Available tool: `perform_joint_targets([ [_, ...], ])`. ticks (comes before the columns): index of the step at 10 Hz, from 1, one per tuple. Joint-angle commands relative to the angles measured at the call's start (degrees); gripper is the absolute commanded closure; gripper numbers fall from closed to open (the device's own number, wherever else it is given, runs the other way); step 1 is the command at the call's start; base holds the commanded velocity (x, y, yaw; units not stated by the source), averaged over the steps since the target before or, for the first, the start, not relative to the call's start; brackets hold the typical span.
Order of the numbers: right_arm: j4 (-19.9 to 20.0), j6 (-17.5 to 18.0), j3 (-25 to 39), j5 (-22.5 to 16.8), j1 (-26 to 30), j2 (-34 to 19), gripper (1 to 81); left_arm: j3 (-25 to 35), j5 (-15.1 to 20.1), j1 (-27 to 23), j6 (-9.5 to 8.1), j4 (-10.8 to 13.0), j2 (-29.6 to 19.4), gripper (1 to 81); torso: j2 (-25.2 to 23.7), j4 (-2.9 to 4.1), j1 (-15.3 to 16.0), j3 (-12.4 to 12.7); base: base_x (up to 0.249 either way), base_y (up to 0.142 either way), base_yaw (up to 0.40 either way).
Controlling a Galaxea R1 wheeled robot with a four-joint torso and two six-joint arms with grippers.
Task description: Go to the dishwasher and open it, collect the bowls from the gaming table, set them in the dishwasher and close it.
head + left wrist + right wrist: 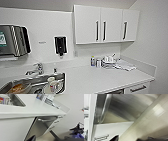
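The dishwasher (pixel 41 127) sits under the white counter with its stainless-steel front closed. Its long bar handle (pixel 47 119) runs just below the counter edge. In the right wrist view the steel front (pixel 125 107) and the bar handle (pixel 105 107) loom large and close. A dark part of my left gripper (pixel 31 138) shows at the picture's edge, a short way off the door. A dark part of my right gripper (pixel 114 138) shows low, near the door's lower part. The bowls and the gaming table are out of view.
A steel sink (pixel 37 85) holding dishes is set in the white counter (pixel 100 77), with a tap (pixel 37 68) behind. Bottles and a dish rack (pixel 105 61) stand at the back. White drawers (pixel 56 121) adjoin the dishwasher. My blue-and-black right arm is nearby.
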Motion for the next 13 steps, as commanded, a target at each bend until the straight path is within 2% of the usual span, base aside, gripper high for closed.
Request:
perform_joint_targets([
  [1, 2.1, -0.1, 2.2, -2.4, 7.6, -4.0, 1.0, 1.6, 0.6, -3.7, 0.19, 0.7, -3.1, 1.0, -5.6, 0.0, 3.6, -5.4, 0.0, 0.0, 0.0],
  [3, 2.7, -0.2, 3.1, -2.5, 8.4, -4.8, 1.0, 1.4, 0.5, -3.7, 0.19, 0.7, -2.8, 1.0, -8.8, 0.0, 5.5, -7.5, 0.0, 0.0, 0.0],
  [6, 2.7, -0.1, 4.7, -2.5, 9.4, -5.8, 1.0, 1.1, 0.3, -3.7, 0.01, 0.7, -3.2, 1.0, -15.0, 0.0, 9.4, -13.4, 0.0, 0.0, 0.0],
  [7, 2.7, -0.2, 5.0, -2.5, 9.6, -6.1, 1.0, 1.1, 0.0, -3.7, 0.01, 0.7, -3.3, 1.0, -11.2, 0.0, 7.0, -9.9, 0.0, 0.0, 0.0],
  [8, 2.1, -0.3, 5.3, -2.6, 10.1, -6.5, 1.0, 0.9, -0.2, -3.7, 0.01, 0.7, -3.3, 1.0, -12.4, 0.0, 7.9, -11.0, 0.0, 0.0, 0.0],
  [10, 2.1, -0.2, 6.9, -2.7, 12.2, -7.7, 1.0, 1.0, -0.2, -3.7, 0.1, 1.7, -3.7, 1.0, -13.2, 0.0, 8.4, -11.8, 0.0, 0.0, 0.0],
  [11, 2.4, -0.2, 7.5, -4.0, 14.3, -7.8, 1.0, 0.9, -0.5, -3.7, 0.1, 1.7, -3.6, 1.0, -13.1, 0.0, 8.4, -11.8, 0.0, 0.0, 0.0],
  [13, 5.4, 0.5, 7.5, -8.1, 18.6, -8.4, 1.0, 1.1, -2.0, -4.0, 0.1, 2.4, -3.8, 1.0, -13.1, 0.0, 8.5, -11.8, 0.0, 0.0, 0.0],
])
